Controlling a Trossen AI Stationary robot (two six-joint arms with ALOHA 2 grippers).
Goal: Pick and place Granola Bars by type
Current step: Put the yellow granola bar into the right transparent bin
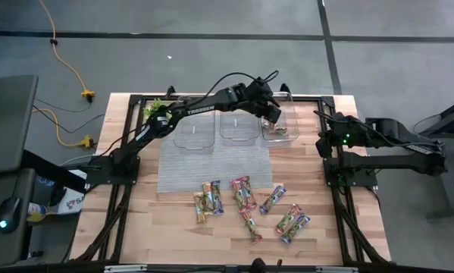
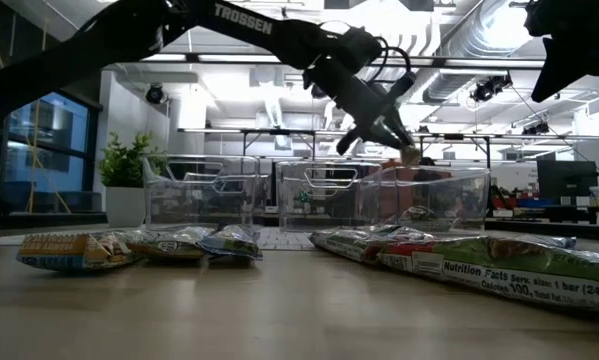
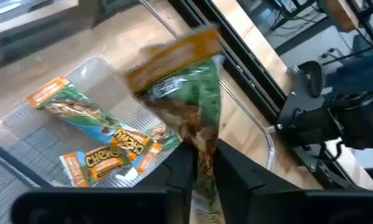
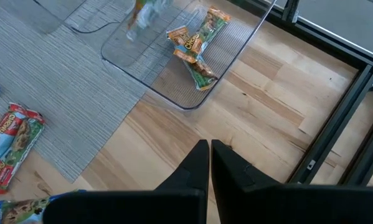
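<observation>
Sorting partly done: left hand (image 3: 198,163), pinching a green bar (image 3: 195,106), hangs over the tub (image 1: 280,125) nearest the idle, shut right hand (image 4: 209,155), two, perhaps three, bars (image 3: 102,140) inside, ten-odd loose bars (image 1: 245,205) remaining on the table (image 1: 173,243).

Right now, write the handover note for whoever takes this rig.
Left pincer: over the rightmost clear tub, a green granola bar between its fingers.
Right pincer: shut, empty, parked at the table's right side.
Done: two green bars lie in that tub.
Left: drop the held bar; about ten loose bars wait on the front of the table; the other two tubs look empty.
</observation>
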